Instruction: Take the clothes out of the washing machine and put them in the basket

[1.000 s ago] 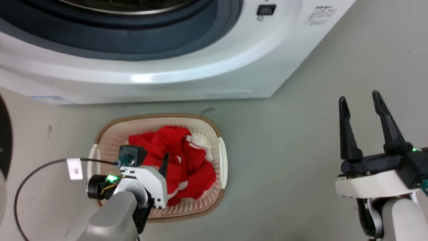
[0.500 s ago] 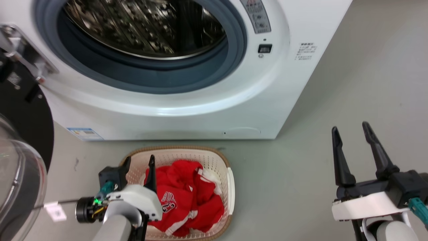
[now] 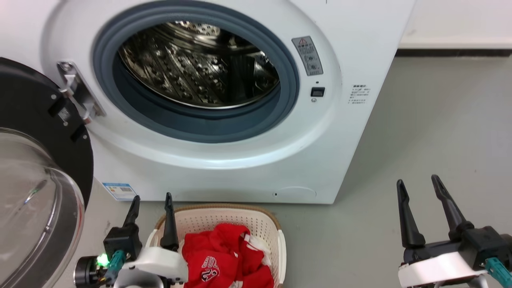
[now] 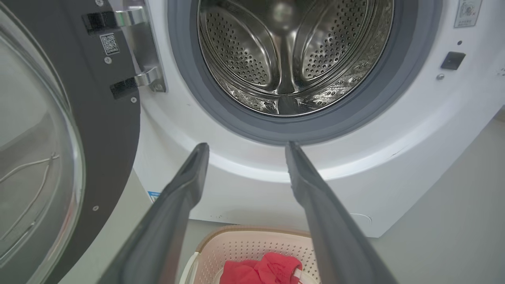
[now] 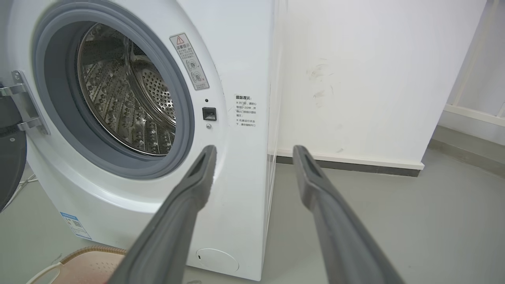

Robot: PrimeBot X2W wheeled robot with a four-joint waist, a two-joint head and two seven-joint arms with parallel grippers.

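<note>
Left fingers (image 3: 169, 228): spread wide, nothing between them, poised at the far-left rim of the basket (image 3: 224, 218).
Right fingers (image 3: 407, 224): parted just as wide and empty too, out over bare floor (image 3: 440, 120) well right of the washing machine (image 3: 240, 168).
Clothes (image 3: 224, 260): a red heap down in the basket, white lettering facing up.
Basket spot: on the floor, right in front of the machine, under the porthole.
Drum (image 3: 192, 64): shiny bare steel, and no red in any view.
Door (image 3: 24, 100): wide open on the left, close by the left arm.
Step in hand: looks like a final check, job all but done.
Doing it well: sight along the left fingers to the drum's low front lip behind the gasket (image 3: 192, 128), stay clear of the door, and reach in only if fabric shows.
</note>
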